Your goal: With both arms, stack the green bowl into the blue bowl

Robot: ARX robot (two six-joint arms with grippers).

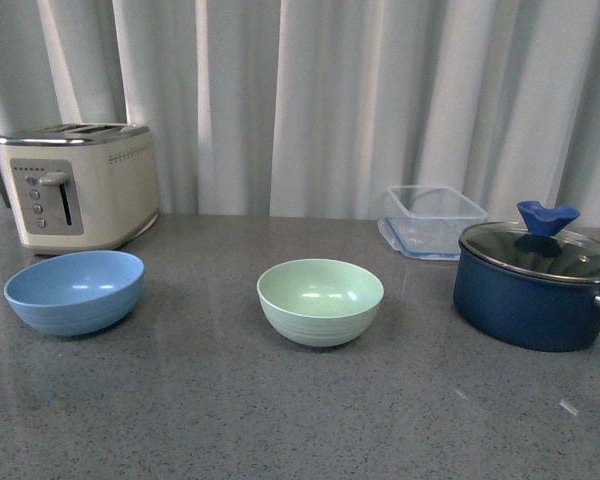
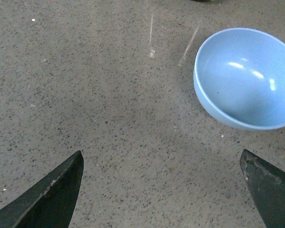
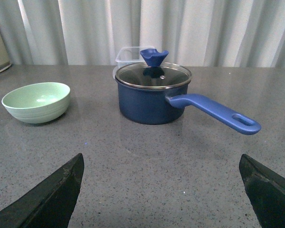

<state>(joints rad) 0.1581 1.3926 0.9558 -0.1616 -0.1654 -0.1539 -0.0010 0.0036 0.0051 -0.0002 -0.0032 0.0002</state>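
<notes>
gaping wide and empty at the left gripper (image 2: 161, 159), blue bowl (image 2: 247, 78) close ahead, off toward one finger; equally wide and empty at the right gripper (image 3: 161, 159), green bowl (image 3: 36, 102) well ahead, outside the jaws' line; probably this gripper's to fetch.

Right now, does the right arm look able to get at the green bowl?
Probably yes: nothing stands between the right arm's open fingers and the green bowl; the navy lidded pot sits beside it, apart.
</notes>
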